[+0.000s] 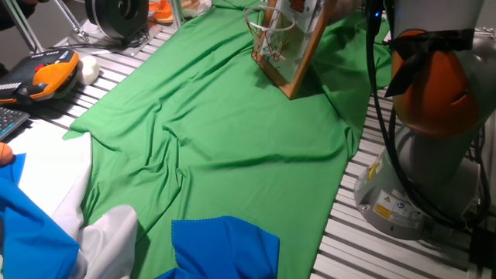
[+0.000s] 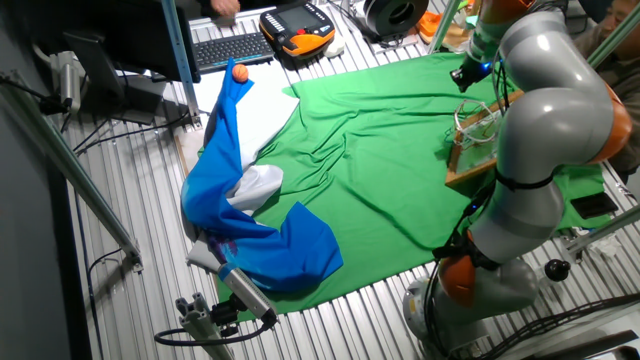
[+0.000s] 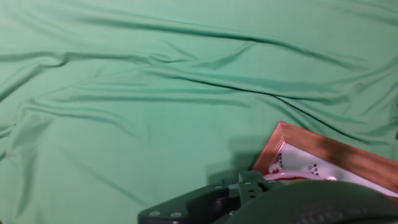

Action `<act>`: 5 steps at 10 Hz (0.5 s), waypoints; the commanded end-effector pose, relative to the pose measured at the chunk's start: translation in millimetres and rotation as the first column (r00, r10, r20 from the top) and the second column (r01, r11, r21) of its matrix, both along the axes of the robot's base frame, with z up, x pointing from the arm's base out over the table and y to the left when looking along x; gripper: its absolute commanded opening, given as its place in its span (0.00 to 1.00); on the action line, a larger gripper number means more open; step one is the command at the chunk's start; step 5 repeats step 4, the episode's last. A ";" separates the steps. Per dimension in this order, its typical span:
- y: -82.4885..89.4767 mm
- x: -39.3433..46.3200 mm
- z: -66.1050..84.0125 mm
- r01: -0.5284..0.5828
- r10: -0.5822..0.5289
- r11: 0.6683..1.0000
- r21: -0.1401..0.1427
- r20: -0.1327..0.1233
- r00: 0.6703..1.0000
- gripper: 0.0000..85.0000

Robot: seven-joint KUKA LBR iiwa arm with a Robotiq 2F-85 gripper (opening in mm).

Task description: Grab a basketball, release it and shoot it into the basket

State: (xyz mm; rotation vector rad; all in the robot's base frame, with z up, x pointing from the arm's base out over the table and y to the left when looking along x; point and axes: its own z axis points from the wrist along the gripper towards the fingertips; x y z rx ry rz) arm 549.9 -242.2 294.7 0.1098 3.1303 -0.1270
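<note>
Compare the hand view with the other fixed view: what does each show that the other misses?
Only the hand view shows the backboard's wooden corner close up. Only the other fixed view shows the basketball near the keyboard, the blue cloth and the robot arm. Both show the green cloth and the basket. The other fixed view shows that the gripper is closed.

Basketball (image 2: 240, 72) off green cloth, on blue-white cloth; basket (image 1: 273, 35) upright on green cloth.

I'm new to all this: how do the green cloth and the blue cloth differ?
The green cloth is far larger and lies spread nearly flat under the basket; the blue cloth is smaller and bunched, twisted with white fabric at the green cloth's edge. Both are wrinkled.
</note>
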 end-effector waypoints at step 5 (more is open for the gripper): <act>0.5 -1.5 1.2 -0.042 0.042 0.999 -0.017 0.003 0.999 0.00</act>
